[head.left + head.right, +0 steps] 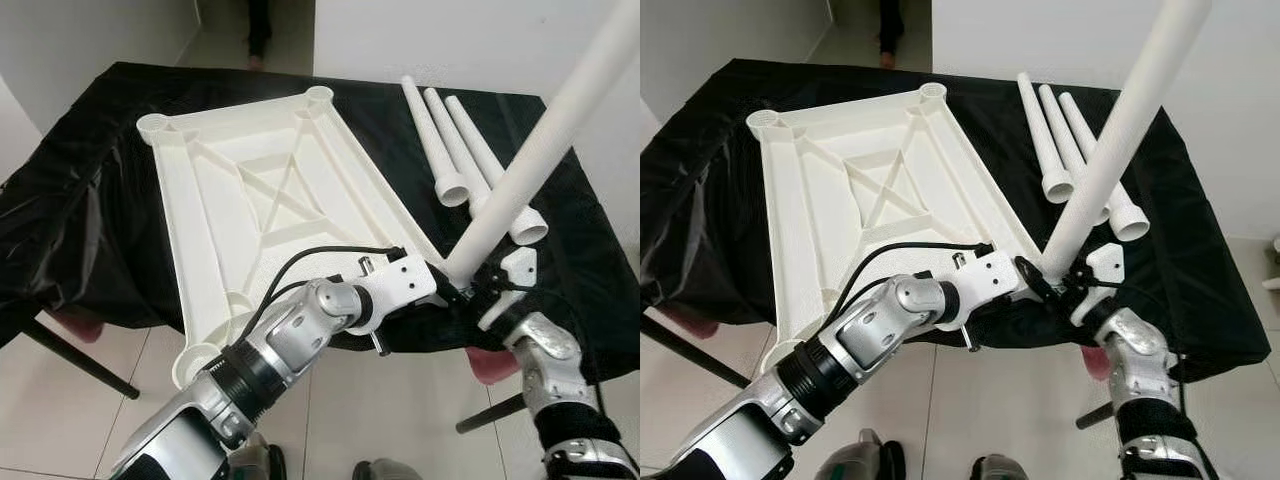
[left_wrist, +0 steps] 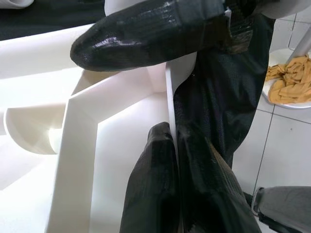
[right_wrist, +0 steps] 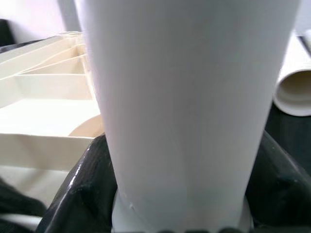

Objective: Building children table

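White plastic tabletop (image 1: 270, 190) lies upside down on the black-draped counter (image 1: 90, 180), ribs showing. Right pincer (image 1: 1065, 283) grips a leg tube (image 1: 1120, 140) tilted at the near corner; left pincer (image 2: 170, 145) pinches the tabletop's rim.

1. one white plastic tabletop panel (image 1: 262, 195), lying underside up with ribs showing.
2. four round corner sockets on that panel, the near right one hidden by the arms.
3. four white plastic tube legs: three lying side by side (image 1: 455, 150), one held tilted (image 1: 545, 140).
4. one black cloth-covered table (image 1: 80, 200).
5. two silver robot arms.
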### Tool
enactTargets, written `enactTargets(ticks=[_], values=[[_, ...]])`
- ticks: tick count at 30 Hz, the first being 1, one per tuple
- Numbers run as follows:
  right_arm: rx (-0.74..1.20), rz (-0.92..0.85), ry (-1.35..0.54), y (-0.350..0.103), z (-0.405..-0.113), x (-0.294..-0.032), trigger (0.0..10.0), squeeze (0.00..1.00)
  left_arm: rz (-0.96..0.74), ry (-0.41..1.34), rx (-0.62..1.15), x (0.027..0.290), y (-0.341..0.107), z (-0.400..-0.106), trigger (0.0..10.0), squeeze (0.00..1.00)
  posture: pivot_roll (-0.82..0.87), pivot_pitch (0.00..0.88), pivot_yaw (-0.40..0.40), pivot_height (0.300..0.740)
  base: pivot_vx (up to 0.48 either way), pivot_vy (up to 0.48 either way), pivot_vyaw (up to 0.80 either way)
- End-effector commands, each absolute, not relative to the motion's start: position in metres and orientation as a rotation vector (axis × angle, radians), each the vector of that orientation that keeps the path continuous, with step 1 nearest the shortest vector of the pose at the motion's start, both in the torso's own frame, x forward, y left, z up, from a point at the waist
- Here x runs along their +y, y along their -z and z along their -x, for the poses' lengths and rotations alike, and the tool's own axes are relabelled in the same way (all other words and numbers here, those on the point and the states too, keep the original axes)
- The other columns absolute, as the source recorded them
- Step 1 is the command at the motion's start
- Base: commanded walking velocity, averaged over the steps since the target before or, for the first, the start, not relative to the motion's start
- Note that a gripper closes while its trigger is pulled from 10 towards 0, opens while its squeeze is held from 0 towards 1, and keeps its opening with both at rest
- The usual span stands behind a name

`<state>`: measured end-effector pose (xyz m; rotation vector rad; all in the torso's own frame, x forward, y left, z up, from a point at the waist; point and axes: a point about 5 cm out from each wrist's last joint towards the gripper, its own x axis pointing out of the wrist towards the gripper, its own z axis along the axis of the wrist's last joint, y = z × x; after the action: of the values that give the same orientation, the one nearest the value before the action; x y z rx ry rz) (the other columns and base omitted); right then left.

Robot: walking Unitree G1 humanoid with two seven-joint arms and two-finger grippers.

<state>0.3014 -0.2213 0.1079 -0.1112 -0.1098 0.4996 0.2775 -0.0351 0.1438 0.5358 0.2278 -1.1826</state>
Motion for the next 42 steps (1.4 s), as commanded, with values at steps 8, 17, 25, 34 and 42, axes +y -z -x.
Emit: enactTargets(ticks=[8,17,25,34,42], values=[[0.017,0.098,-0.167,-0.093,-0.307,-0.240,10.0,0.00,-0.538,1.266,0.220,-0.040,-0.148,-0.271,10.0,0.00,-0.06,0.079,0.024,0.740,0.000,0.000,0.00],[-0.033,0.037,0.039,-0.103,-0.314,-0.204,10.0,0.00,-0.530,1.266,0.228,-0.039,-0.146,-0.269,10.0,0.00,-0.05,0.089,0.022,0.740,0.000,0.000,0.00],[-0.058,-0.025,0.161,-0.104,-0.311,-0.182,10.0,0.00,-0.528,1.265,0.231,-0.038,-0.146,-0.269,10.0,0.00,-0.05,0.089,0.023,0.740,0.000,0.000,0.00],[-0.033,-0.017,0.244,-0.105,-0.307,-0.170,10.0,0.00,-0.533,1.266,0.233,-0.038,-0.146,-0.270,10.0,0.00,-0.05,0.087,0.028,0.740,0.000,0.000,0.00],[-0.090,-0.024,0.218,-0.113,-0.304,-0.172,10.0,1.00,-0.534,1.265,0.233,-0.038,-0.146,-0.270,10.0,0.00,-0.05,0.084,0.026,0.740,0.000,0.000,0.00]])
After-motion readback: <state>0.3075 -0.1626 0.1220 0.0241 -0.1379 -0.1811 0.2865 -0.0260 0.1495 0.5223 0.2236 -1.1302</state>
